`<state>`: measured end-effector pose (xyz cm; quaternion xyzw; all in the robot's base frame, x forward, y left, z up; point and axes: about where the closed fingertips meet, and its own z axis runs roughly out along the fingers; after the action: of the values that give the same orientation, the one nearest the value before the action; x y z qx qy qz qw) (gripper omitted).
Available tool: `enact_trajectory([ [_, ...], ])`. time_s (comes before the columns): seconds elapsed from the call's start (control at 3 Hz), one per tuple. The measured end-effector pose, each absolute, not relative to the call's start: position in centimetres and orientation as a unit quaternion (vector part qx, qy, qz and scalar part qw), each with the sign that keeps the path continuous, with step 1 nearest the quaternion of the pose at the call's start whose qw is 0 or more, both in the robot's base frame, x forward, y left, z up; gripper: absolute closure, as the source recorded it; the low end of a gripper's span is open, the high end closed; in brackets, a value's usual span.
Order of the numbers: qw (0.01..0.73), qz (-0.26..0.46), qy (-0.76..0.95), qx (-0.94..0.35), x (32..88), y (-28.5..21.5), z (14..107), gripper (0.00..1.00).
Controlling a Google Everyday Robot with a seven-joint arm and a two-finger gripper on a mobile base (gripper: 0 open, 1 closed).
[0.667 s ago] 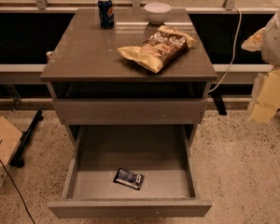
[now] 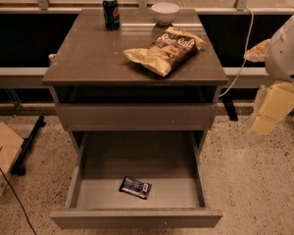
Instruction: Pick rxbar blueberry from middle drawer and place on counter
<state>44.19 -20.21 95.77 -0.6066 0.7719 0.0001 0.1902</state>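
The rxbar blueberry (image 2: 135,187), a small dark wrapper with pale print, lies flat on the floor of the open middle drawer (image 2: 137,218), near its front and just left of centre. The counter (image 2: 88,53) is the grey-brown top of the cabinet. My gripper (image 2: 263,120) hangs at the right edge of the view, beside the cabinet's right side, higher than the counter. It is well apart from the bar and holds nothing that shows.
On the counter lie a tan-and-brown chip bag (image 2: 166,49), a blue soda can (image 2: 110,13) and a white bowl (image 2: 165,11) at the back. A cardboard box (image 2: 1,153) stands on the floor at the left. A cable (image 2: 240,58) hangs at the right.
My gripper has shifted slightly down and to the left, towards the cabinet. The bar, the drawer and the things on the counter have not moved.
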Motion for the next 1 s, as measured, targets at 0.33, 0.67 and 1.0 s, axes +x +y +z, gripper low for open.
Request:
enact_trajectory([
  [0.33,0.229,0.045,0.76,-0.607,44.5,-18.6,92.4,0.0],
  [0.67,0.278,0.092,0.739,-0.607,45.1,-16.5,88.3,0.0],
  [1.0,0.277,0.092,0.739,-0.607,45.1,-16.5,88.3,0.0],
])
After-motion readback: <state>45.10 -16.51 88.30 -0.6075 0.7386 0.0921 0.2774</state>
